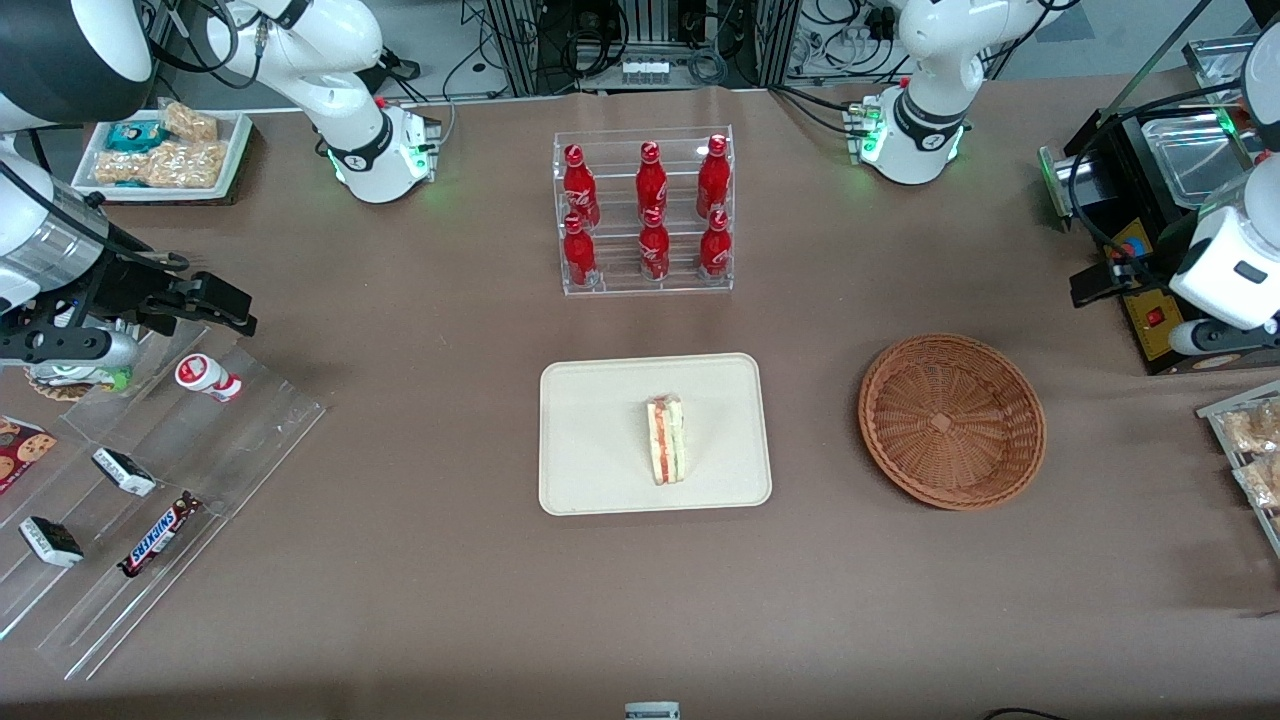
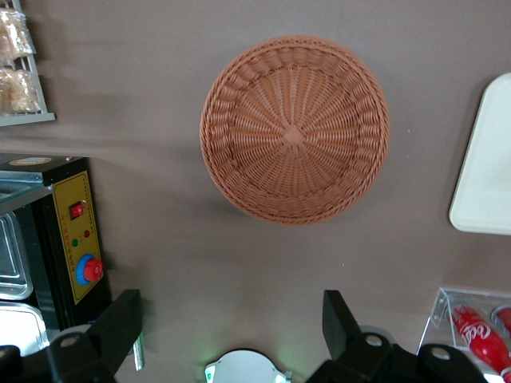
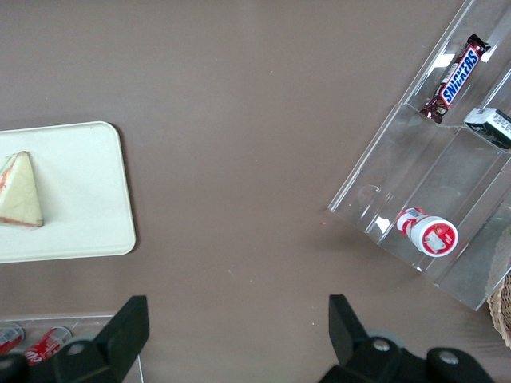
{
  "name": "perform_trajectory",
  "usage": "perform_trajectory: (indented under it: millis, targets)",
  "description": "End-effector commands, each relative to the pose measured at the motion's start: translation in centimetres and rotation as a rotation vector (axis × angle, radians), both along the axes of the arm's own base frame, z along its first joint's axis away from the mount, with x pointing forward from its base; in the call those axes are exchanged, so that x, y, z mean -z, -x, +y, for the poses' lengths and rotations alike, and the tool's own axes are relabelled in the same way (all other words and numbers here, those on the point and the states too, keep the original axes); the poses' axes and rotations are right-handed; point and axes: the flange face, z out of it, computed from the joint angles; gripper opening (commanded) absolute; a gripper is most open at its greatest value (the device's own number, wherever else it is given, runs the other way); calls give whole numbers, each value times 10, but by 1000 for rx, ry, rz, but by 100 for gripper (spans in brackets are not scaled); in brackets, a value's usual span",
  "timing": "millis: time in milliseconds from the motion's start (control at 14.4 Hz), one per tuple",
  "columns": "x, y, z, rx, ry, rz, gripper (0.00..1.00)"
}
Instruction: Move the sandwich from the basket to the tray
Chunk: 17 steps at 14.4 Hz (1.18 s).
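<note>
The sandwich point(image 1: 666, 438) stands on its edge on the tray point(image 1: 600, 470), near the middle of the tray and slightly toward the basket side, with its orange-red and green filling layers facing up. It touches only the tray surface. The basket point(image 1: 952, 420) lies on the tabletop point(image 1: 420, 560) well apart from the tray, toward the working arm's end, and holds nothing. Judged from this layout, the transfer is complete. The sandwich is likely light, soft and easily crushed; if it needs re-seating, take hold across the two flat bread faces with light pressure, not on the filling edge, where layers could slide apart. The gripper point(image 2: 231, 335) hangs above the tabletop, above and clear of the basket, farther from the front camera than the basket. Its fingers point(image 2: 120, 323) are spread wide apart and hold nothing. A rack of red bottles point(image 1: 648, 215) stands farther from the front camera than the tray.
</note>
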Motion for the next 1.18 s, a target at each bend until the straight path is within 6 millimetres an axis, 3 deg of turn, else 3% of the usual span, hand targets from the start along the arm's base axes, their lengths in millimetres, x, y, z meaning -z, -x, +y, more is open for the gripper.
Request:
perform_trajectory:
  millis: [0, 625, 1111]
  targets:
    - [-9, 25, 18, 26, 64, -21, 100]
    - [-15, 0, 26, 23, 70, -165, 100]
    - [-10, -9, -3, 45, 50, -152, 100]
